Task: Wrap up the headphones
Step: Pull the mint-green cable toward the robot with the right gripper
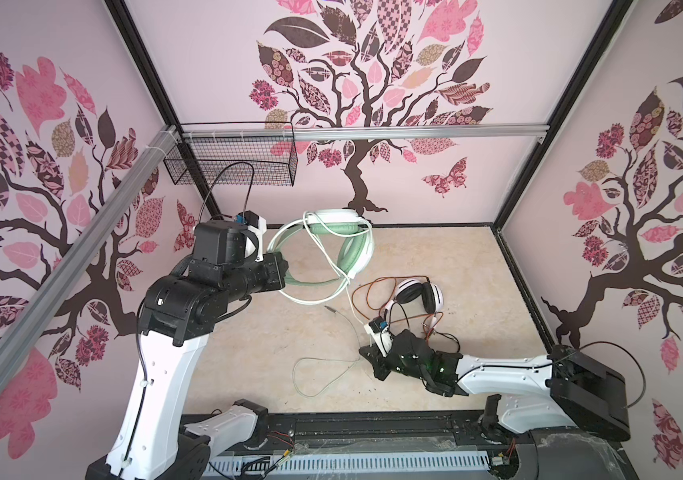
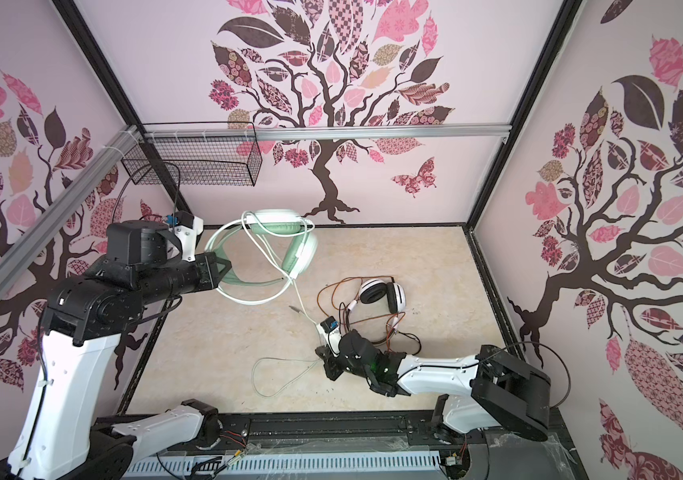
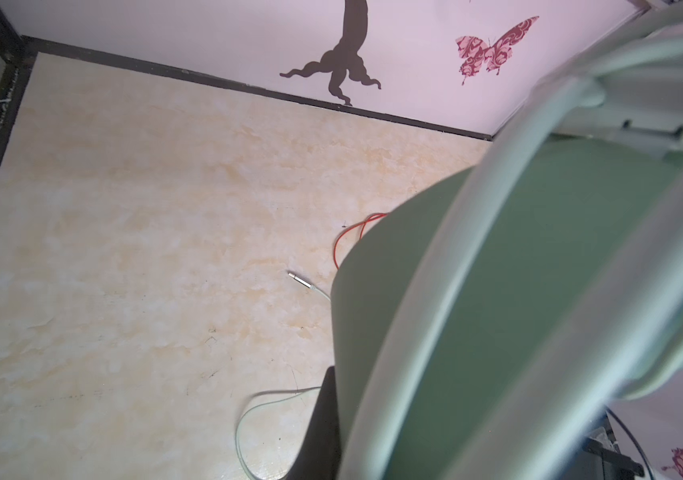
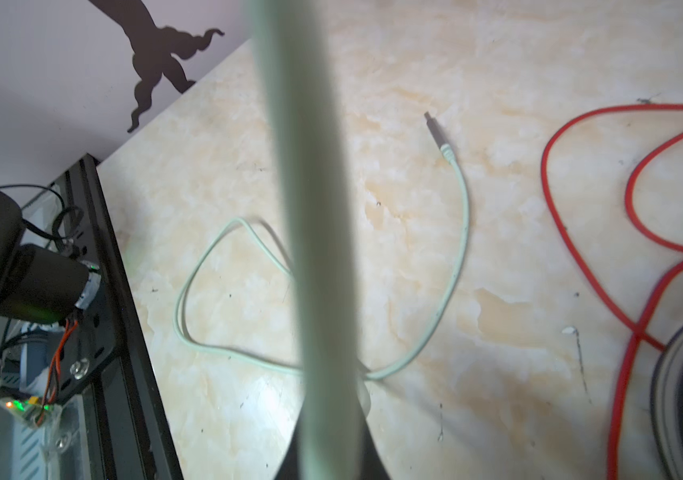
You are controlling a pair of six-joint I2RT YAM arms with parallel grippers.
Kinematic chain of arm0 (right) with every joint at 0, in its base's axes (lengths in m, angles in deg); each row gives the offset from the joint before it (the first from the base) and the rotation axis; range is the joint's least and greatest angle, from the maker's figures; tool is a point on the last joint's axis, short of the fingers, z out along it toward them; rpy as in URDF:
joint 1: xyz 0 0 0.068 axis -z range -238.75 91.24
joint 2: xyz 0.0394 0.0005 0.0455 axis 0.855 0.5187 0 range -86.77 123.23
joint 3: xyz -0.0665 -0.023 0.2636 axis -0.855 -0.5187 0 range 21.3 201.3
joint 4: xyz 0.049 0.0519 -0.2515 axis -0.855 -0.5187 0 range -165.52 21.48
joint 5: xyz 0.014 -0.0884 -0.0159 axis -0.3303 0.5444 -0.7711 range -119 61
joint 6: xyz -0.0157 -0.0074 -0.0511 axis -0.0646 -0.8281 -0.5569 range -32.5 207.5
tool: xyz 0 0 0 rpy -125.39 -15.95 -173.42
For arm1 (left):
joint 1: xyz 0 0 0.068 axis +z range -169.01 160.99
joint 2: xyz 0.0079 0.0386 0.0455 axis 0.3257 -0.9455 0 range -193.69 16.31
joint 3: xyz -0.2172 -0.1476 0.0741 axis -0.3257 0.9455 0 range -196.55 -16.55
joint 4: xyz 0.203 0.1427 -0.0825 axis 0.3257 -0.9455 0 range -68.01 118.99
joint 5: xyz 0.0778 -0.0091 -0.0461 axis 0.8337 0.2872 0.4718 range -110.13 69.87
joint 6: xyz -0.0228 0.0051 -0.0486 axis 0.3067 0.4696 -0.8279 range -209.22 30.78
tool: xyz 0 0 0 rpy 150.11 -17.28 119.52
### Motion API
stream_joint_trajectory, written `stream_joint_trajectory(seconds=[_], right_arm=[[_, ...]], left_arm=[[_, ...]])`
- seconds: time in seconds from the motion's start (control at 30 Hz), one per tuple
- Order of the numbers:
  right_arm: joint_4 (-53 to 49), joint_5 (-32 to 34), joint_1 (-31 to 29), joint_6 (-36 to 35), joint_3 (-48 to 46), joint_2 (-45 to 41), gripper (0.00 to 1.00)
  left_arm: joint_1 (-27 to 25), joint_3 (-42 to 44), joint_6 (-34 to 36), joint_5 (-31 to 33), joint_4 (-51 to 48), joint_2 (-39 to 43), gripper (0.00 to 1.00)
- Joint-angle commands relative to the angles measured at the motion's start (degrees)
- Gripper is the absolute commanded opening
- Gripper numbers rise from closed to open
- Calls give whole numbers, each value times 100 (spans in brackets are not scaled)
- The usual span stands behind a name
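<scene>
Marbled beige tabletop [image 1: 435, 249] under white-and-black headphones [image 1: 420, 295], pale green cable [image 4: 466, 224]

The mint-green headphones [image 1: 348, 249] are up off the floor [image 1: 248, 332] at the back, a bit to the left, tipped on their side, with the two ear cups close together; their pale green cable [image 1: 302, 376] crosses over the cups, runs down to the floor and makes a loose loop there; its metal plug [image 1: 328, 308] lies flat near the middle; the white-and-black headphones [image 1: 418, 296] lie on the floor to the right, cups side by side; their orange-red cable [image 1: 362, 291] sits in a messy tangle around them.
</scene>
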Motion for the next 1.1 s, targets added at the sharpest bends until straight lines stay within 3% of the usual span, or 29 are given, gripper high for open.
stream_joint_trajectory(seconds=[0.0, 0.43, 0.8, 1.07], right_arm=[[-792, 78, -131, -111, -108, -250, 0], [-1988, 150, -502, -402, 230, -617, 0], [-3766, 514, -759, -1041, 857, -1820, 0], [-4747, 711, -806, -1497, 1413, -2286, 0]], left_arm=[[22, -211, -89, -112, 630, 9, 0], [40, -54, -165, -91, 810, -75, 0], [41, 523, 447, 1779, 845, 51, 0], [37, 964, 657, 2303, 900, 145, 0]])
